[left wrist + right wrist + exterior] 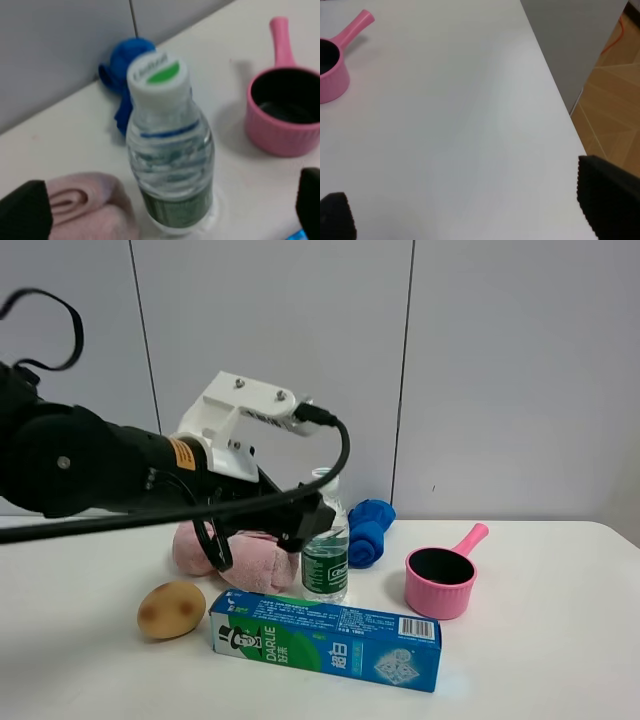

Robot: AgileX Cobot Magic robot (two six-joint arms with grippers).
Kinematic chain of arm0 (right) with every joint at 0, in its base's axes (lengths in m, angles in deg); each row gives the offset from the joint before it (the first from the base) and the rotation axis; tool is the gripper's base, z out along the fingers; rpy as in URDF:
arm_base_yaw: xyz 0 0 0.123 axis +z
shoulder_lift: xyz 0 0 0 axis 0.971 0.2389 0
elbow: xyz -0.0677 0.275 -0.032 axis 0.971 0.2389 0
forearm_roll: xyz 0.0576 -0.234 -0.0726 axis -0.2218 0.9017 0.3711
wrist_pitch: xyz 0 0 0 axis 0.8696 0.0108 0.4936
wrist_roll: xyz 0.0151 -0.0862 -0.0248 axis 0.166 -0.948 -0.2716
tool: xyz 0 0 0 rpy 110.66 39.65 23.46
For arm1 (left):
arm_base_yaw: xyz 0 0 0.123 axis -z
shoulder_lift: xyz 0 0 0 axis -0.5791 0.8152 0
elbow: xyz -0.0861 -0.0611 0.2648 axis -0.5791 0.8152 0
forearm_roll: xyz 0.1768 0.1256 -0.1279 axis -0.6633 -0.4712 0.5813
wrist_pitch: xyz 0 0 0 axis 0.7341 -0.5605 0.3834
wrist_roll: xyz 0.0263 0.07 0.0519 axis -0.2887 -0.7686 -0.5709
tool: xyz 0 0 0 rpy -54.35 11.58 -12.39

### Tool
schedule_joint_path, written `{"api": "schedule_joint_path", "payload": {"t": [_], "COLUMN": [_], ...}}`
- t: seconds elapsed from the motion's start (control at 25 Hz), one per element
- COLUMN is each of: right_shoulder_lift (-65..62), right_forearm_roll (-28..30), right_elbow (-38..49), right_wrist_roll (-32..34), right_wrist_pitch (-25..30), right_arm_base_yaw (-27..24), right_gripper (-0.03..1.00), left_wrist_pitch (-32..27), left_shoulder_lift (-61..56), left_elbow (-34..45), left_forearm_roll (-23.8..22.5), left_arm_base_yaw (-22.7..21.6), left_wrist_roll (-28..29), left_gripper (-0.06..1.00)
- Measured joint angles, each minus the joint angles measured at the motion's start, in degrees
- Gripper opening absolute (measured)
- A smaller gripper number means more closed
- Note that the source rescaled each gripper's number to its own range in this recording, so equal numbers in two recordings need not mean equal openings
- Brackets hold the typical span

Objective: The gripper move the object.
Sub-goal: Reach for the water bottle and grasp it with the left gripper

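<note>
The bottle (pixel 325 562) stood upright on the table (pixel 540 660), about in the middle of it. Its long axis was vertical and its white cap (pixel 159 75) was on top. A pink towel (pixel 250 560) lay just beside it on the left, a blue cloth (pixel 368 530) lay behind it on the far side, and a pink pot (pixel 440 585) stood to its right, apart from it. A toothpaste box (pixel 325 638) lay just in front of it on the near side. A potato (pixel 171 609) was further left.

The left gripper (pixel 167 209) was at the bottle, reaching in from the left. Its two fingers were spread wide and pinched nothing. In the left wrist view we saw one fingertip on each side of the bottle, with a clear gap on both sides, and the bottle stood a little ahead of them. We could not tell whether any finger touched the towel.

The right gripper (pixel 472 205) was also spread and empty. It hung over bare table near the right edge, well apart from the bottle, so the left arm was clearly the nearer one.

We judged that the coming move depended on this relation. The bottle was directly ahead of the left gripper and centred between its fingers. The gripper probably needed to go a little forward and then close across the upright body. The towel and the box were close, so there was not much room on the sides.
</note>
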Motion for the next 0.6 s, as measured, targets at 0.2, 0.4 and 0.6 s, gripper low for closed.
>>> {"api": "schedule_joint_path", "payload": {"t": [0.2, 0.4, 0.6], "right_shoulder_lift": [0.0, 0.0, 0.0], "right_forearm_roll": [0.0, 0.0, 0.0], "right_elbow": [0.0, 0.0, 0.0], "right_wrist_roll": [0.0, 0.0, 0.0], "right_wrist_pitch": [0.0, 0.0, 0.0], "right_arm_base_yaw": [0.0, 0.0, 0.0], "right_gripper": [1.0, 1.0, 1.0], "left_wrist_pitch": [2.14, 4.53, 4.93], "left_shoulder_lift": [2.92, 3.18, 4.44], "left_elbow": [0.12, 0.12, -1.73], "left_forearm_roll": [-0.64, -0.76, -0.82], "left_arm_base_yaw": [0.06, 0.1, 0.1], "left_wrist_roll": [0.0, 0.93, 2.09], "left_gripper": [1.0, 1.0, 1.0]}}
